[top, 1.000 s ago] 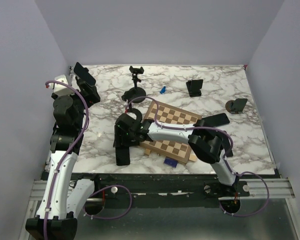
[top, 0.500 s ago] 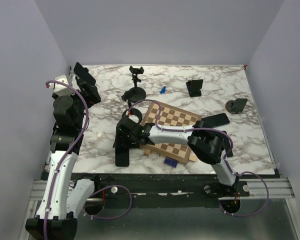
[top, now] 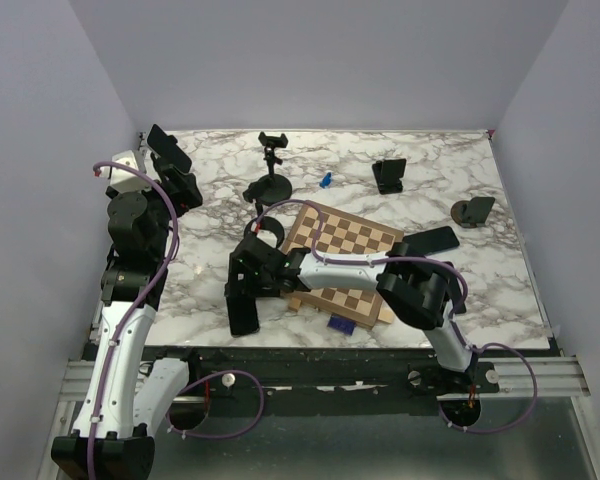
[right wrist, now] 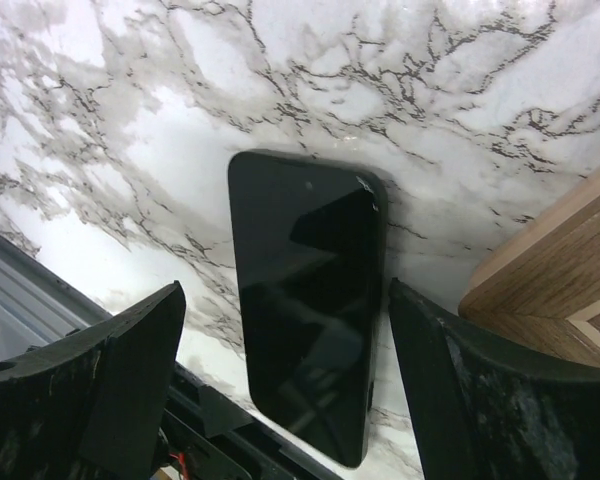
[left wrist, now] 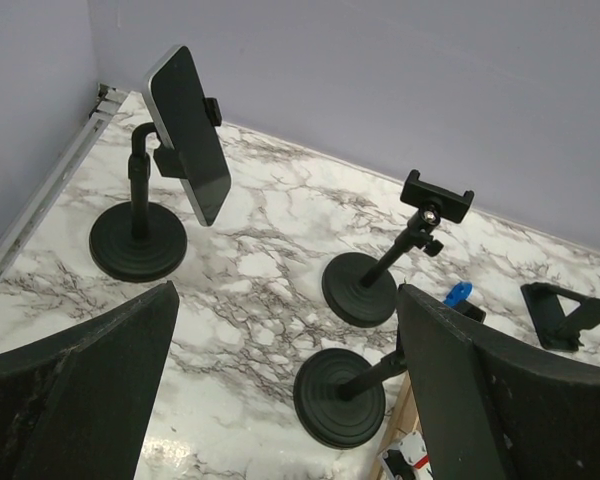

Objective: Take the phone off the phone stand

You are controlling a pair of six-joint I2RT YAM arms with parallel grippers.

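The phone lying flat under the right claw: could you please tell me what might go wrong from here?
1. The phone lies close to the near edge of the table; the open right claw straddling it could nudge it over when it lifts away.
2. A second phone sits high on a slim stand before the open left claw; a sideways pull might tip the stand.

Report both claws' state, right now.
Left claw: open, holding nothing.
Right claw: open, over the phone lying flat on the table, not gripping it.
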